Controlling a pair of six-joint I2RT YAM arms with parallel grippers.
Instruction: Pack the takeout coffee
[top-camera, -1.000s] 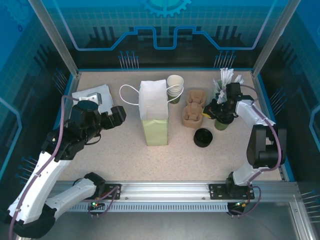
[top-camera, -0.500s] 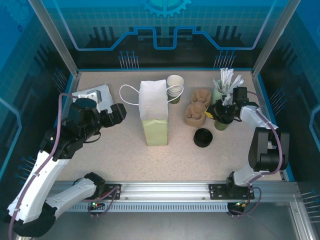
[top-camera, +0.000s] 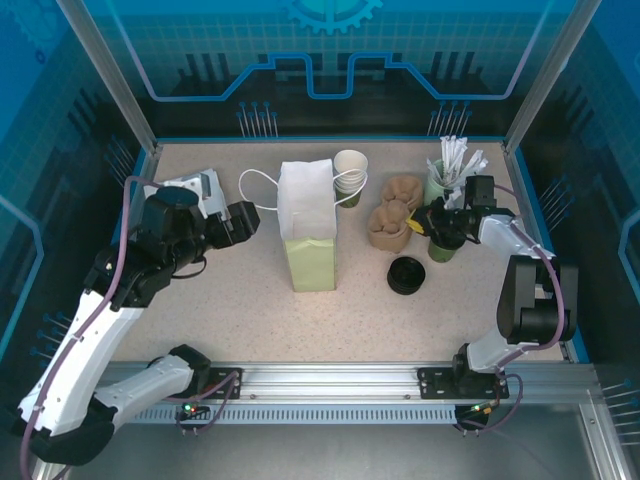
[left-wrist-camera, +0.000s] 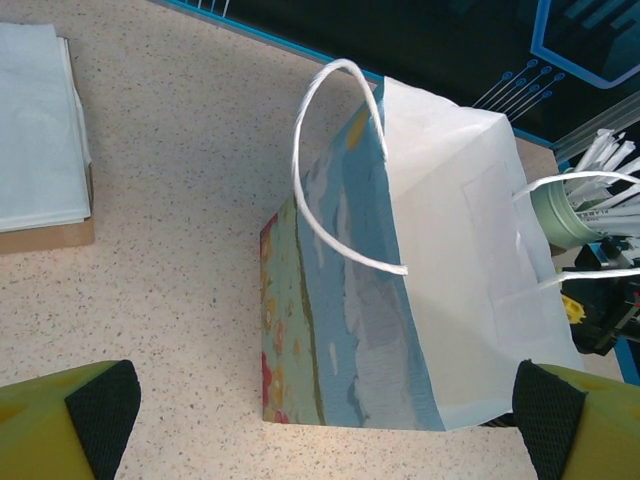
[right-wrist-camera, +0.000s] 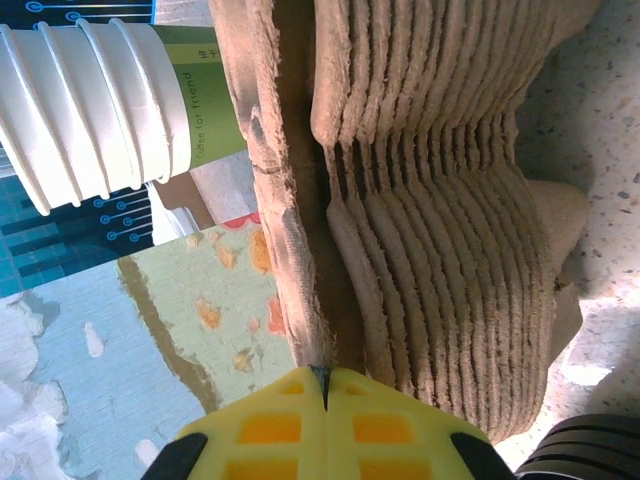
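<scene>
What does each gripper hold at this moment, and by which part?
The right gripper is shut on the thin rim of a brown moulded-pulp cup carrier. The left gripper is open and holds nothing.

Left tool (top-camera: 252, 219) now closer to paper bag (top-camera: 305, 215)

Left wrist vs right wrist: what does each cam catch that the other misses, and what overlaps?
Left wrist, not right: napkin stack, stirrer cup, white bag handles, and the left gripper wide open. Right wrist, not left: cup carrier stack with the right gripper shut on a rim, stacked paper cups, black lid. Shared: the paper bag and the speckled table.
</scene>
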